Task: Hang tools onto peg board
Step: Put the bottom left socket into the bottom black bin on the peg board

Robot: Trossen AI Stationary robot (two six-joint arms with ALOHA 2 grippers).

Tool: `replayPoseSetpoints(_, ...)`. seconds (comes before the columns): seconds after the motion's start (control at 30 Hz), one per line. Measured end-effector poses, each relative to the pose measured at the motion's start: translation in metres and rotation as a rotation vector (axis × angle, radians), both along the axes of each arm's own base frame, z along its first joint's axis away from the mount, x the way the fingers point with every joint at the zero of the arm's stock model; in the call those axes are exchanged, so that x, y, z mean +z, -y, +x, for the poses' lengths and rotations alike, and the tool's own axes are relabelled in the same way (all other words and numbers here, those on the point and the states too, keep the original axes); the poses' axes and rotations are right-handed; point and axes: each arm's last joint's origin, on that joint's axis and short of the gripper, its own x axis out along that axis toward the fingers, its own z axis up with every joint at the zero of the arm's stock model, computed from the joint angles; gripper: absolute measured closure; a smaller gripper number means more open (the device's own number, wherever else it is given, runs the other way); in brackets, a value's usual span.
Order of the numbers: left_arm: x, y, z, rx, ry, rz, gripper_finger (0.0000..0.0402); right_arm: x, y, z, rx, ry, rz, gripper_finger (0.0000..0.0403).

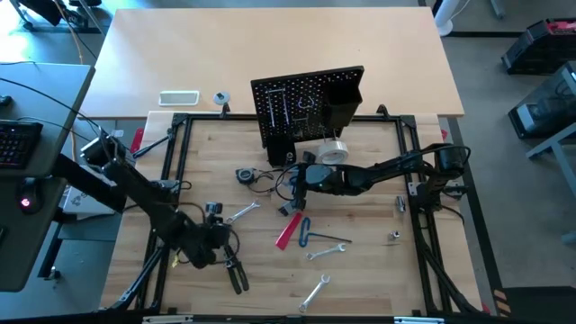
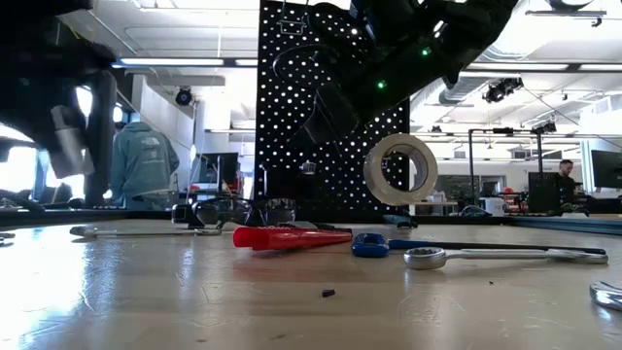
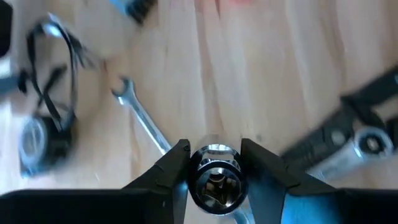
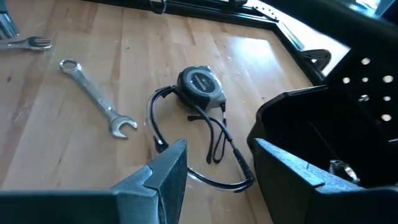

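Note:
The black peg board [image 1: 306, 106] stands upright at the table's far side, with a box bin [image 1: 340, 101] and hooks. The pale tape roll [image 2: 400, 167] hangs in front of it. The red-handled cutter [image 1: 288, 230], the blue-handled tool [image 1: 304, 229] and silver wrenches [image 1: 241, 213] [image 1: 328, 249] [image 1: 313, 292] lie flat on the table. My left gripper [image 1: 216, 236] [image 3: 214, 152] is near the table's left front, shut on a silver socket-shaped piece [image 3: 214, 180]. My right gripper [image 1: 295, 183] [image 4: 217, 155] hovers open near the board's foot, facing a tape measure [image 4: 200, 87]. My left gripper pinches the silver socket-shaped piece by its round wall [image 3: 198, 168] between the two fingers, one on each side. The wrist view looks straight into its hexagonal opening. In the high view the gripper hides it, but it is held clear of the table.
A tape measure with a looped black cord [image 1: 245, 174] lies left of the right gripper. Black-handled pliers [image 1: 236, 274] lie by the left gripper. A black metal frame [image 1: 171, 180] rims the work area. A white flat device [image 1: 178, 97] sits beyond it. A person [image 2: 141, 160] stands in the room behind.

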Motion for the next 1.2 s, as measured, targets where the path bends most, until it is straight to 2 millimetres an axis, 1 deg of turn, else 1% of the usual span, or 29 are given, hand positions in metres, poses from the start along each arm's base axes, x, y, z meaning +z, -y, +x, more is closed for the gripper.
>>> replayPoseSetpoints(0.23, 0.006, -0.020, 0.031, -0.082, 0.052, 0.016, 0.0292, -0.004, -0.008, -0.002, 0.042, -0.048, 0.012, 0.0226)
replayPoseSetpoints(0.4, 0.006, -0.041, 0.046, -0.115, 0.014, 0.001, 0.0291, -0.009, -0.018, -0.005, 0.070, -0.108, 0.011, 0.0226)
replayPoseSetpoints(0.57, 0.003, -0.059, 0.060, -0.142, 0.003, -0.025, 0.0291, -0.010, -0.030, -0.006, 0.110, -0.126, 0.014, 0.0226)
replayPoseSetpoints(0.67, -0.003, -0.067, 0.070, -0.173, -0.010, -0.060, 0.0291, -0.011, -0.036, -0.007, 0.140, -0.129, 0.021, 0.0226)
replayPoseSetpoints(0.8, -0.017, -0.073, 0.082, -0.196, -0.044, -0.065, 0.0291, -0.012, -0.043, -0.008, 0.175, -0.141, 0.031, 0.0226)
replayPoseSetpoints(1.03, -0.041, -0.079, 0.093, -0.205, -0.111, -0.036, 0.0291, -0.014, -0.051, -0.010, 0.197, -0.166, 0.033, 0.0226)
replayPoseSetpoints(1.2, -0.044, -0.078, 0.096, -0.220, -0.108, -0.023, 0.0291, -0.013, -0.054, -0.011, 0.197, -0.160, 0.044, 0.0226)
